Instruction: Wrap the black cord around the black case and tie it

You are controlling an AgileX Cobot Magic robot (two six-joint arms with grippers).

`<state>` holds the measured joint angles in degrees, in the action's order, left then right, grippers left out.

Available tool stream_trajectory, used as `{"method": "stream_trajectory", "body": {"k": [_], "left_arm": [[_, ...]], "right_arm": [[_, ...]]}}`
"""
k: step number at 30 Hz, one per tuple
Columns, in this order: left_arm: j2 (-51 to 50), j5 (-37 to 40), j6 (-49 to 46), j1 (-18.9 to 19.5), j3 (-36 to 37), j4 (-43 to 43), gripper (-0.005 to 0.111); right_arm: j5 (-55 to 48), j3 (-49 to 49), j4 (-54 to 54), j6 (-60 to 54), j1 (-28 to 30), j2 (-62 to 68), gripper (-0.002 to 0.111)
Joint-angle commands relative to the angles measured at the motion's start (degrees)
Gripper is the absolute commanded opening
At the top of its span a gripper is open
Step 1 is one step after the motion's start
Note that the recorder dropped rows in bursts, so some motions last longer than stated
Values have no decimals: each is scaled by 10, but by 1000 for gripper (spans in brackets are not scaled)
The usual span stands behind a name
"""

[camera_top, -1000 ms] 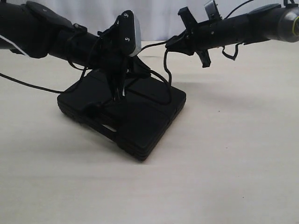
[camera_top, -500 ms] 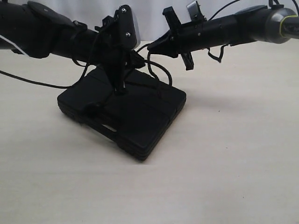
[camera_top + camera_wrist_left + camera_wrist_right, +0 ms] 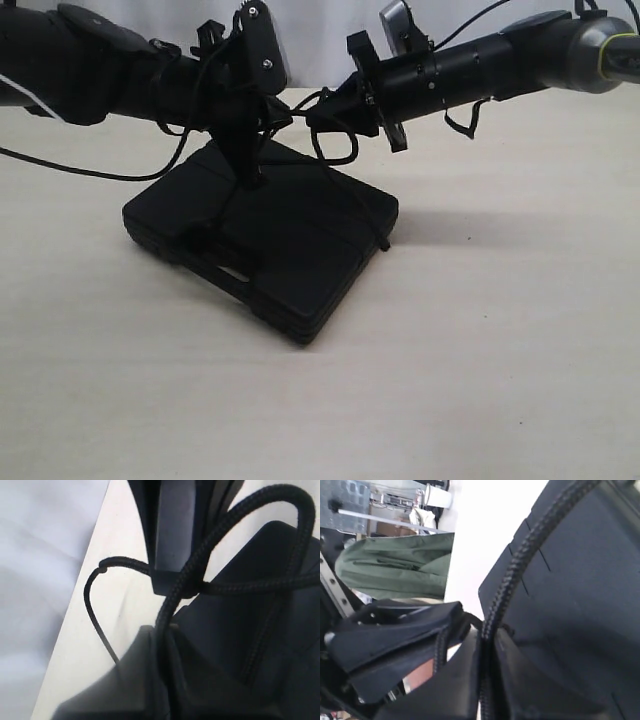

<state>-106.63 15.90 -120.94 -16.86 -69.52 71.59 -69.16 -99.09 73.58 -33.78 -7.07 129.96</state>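
Note:
The black case (image 3: 290, 255) lies flat on the table, its cut-out handle toward the front. Above its rear half my left gripper (image 3: 250, 172) slants down to the right, shut on the black cord (image 3: 338, 150). My right gripper (image 3: 318, 113) reaches in from the right, close beside the left one, and is also shut on the cord. Slack cord hangs in loops between them, and one strand runs over the lid to the case's right edge (image 3: 383, 240). The left wrist view has braided cord (image 3: 240, 510) pinched in my left gripper (image 3: 162, 630). Cord (image 3: 520, 565) leaves my right gripper (image 3: 487, 632) over the case (image 3: 580, 605).
A thin smooth robot cable (image 3: 60, 172) trails over the pale table (image 3: 500, 350) at the left. A white backdrop (image 3: 330, 30) stands behind the arms. Both grippers meet above the case's far side.
My right gripper has travelled left and now sits next to the left one. The cord between them has gone slack into loops, and a strand now hangs at the case's right edge.

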Motion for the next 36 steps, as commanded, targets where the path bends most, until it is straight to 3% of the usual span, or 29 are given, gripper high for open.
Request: {"method": "stream_trajectory", "body": {"k": [1,7,16,29,36], "left_arm": [[-8,-19,-18,-5,-5,11,0],[-38,-48,-18,-5,-5,11,0],[-52,-61,-18,-5,-5,11,0],[-57,-35,-18,-5,-5,13,0],[-58,-27,-18,-5,-5,11,0]], "right_arm": [[-8,-1,-28,-15,-2,-2,5],[-8,-1,-42,-27,-2,-2,7],[-8,-1,-46,-26,-1,-2,50],[-8,-1,-100,-1,-1,-14,55],[-8,-1,-109,1,-1,-17,85]]}}
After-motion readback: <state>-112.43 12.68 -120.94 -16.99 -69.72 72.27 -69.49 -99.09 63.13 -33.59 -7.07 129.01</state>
